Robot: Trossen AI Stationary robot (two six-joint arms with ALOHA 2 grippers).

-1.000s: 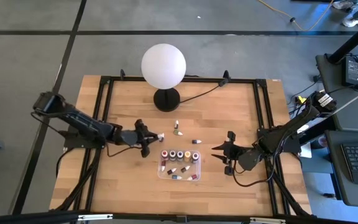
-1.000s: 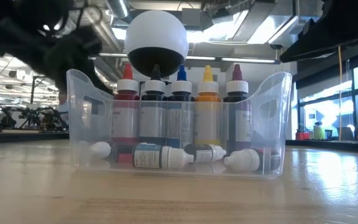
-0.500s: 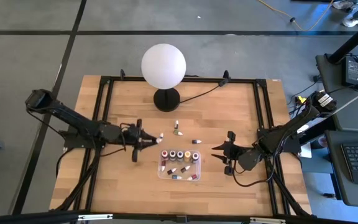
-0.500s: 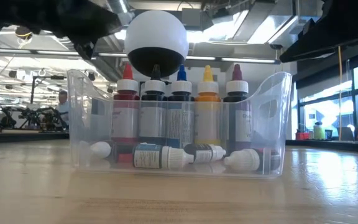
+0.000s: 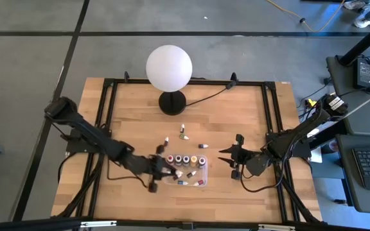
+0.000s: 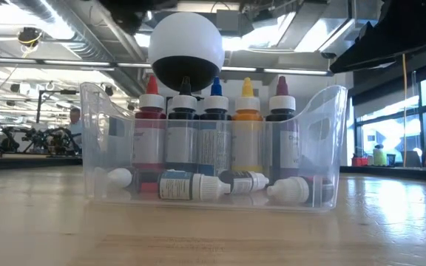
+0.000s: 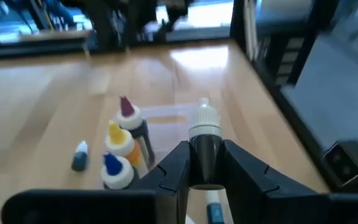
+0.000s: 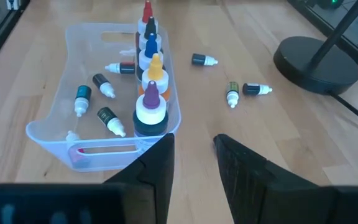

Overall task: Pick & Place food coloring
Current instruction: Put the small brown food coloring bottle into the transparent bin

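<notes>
Contact is firm at the left gripper (image 7: 205, 163): its two dark fingers are clamped on a small dark dropper bottle with a white pointed cap (image 7: 204, 127), carried over the left end of the clear rectangular plastic tray (image 8: 57, 122). The right gripper (image 8: 193, 154) waits beside the tray's right end, fingers apart and empty.

Release risk: the smooth, narrow bottle may strike the upright row of red, dark, blue, yellow and purple bottles (image 6: 214, 129) and topple it, or bounce off the thin tray wall.

Four loose bottles (image 8: 232, 92) lie on the matte wooden tabletop (image 5: 236, 109), between the tray and the white globe lamp on a black base (image 5: 169, 69).
</notes>
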